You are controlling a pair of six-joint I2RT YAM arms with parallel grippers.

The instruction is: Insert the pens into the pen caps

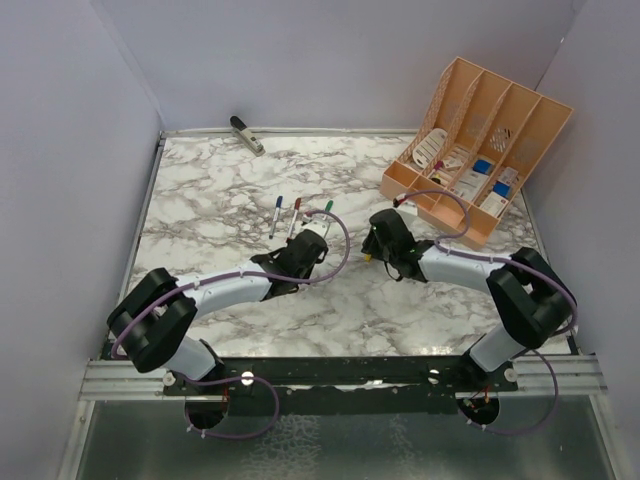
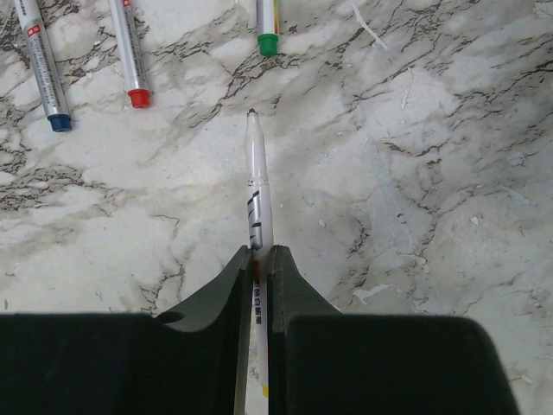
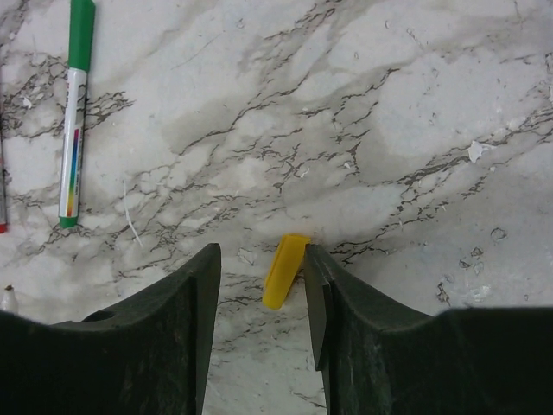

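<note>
My left gripper [image 2: 257, 252] is shut on a thin white-grey pen [image 2: 256, 186]. The pen's bare dark tip points ahead just above the marble table. My right gripper [image 3: 261, 249] is open and low over the table. A yellow pen cap [image 3: 284, 271] lies between its fingers and touches the right finger [image 3: 321, 285]. Three more pens lie side by side beyond the left gripper, with blue [image 2: 59, 121], red [image 2: 138, 97] and green [image 2: 269, 43] ends. The green pen [image 3: 74, 112] also shows in the right wrist view. In the top view the left gripper [image 1: 312, 243] and the right gripper [image 1: 372, 250] face each other at mid-table.
An orange organizer [image 1: 480, 140] holding small blue and white items stands at the back right. A dark-and-white clip-like object [image 1: 246, 134] lies at the back edge. Grey walls close in the marble table [image 1: 220, 200] on three sides.
</note>
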